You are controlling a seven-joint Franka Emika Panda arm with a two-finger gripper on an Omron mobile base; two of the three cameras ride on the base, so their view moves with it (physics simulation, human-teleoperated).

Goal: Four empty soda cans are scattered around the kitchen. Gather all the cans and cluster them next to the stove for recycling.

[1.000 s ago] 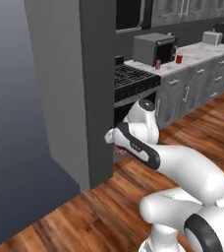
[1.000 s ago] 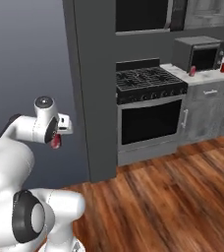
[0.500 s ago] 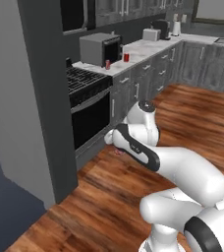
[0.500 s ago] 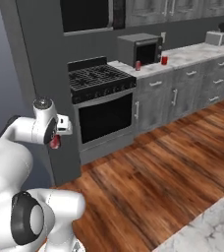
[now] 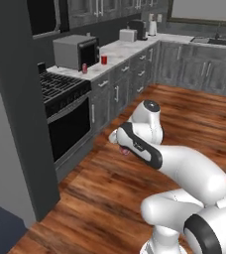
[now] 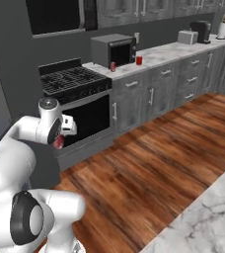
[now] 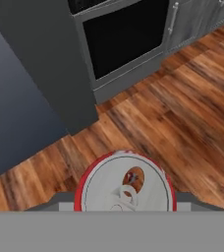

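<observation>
Red soda can (image 7: 125, 186) sits in the gripper (image 7: 126, 206), silver top w/ pull tab facing the hand cam, jaws clamped on its sides; in the base views just a sliver of red shows at the hand, below the wrist (image 5: 125, 150) (image 6: 58, 142). Gripper is held low over the wood floor (image 7: 182, 108), in front of the stove (image 6: 75, 86), not touching it. Stove = black gas range w/ burner grates, dark oven door (image 7: 121, 37) below, also seen at left in the left base view (image 5: 58, 94). Two more red cans stand on the marble counter (image 6: 168, 53) right of the stove: one near the counter's front edge, just in front of the countertop oven (image 5: 84, 68) (image 6: 113, 66), the other farther right, apart from it (image 5: 104, 60) (image 6: 139, 60). Countertop oven (image 6: 113, 50) is a dark boxy unit near the stove-side end of the counter. Black microwave (image 6: 55, 17) hangs above the stove. Grey cabinets (image 6: 149, 96) w/ bar handles run under the counter. Toaster (image 6: 187, 37) and coffee maker (image 6: 201, 30) sit far along the counter. Tall dark grey panel (image 5: 16, 109) stands left of the stove. Marble island corner (image 6: 208, 217) at near right.
</observation>
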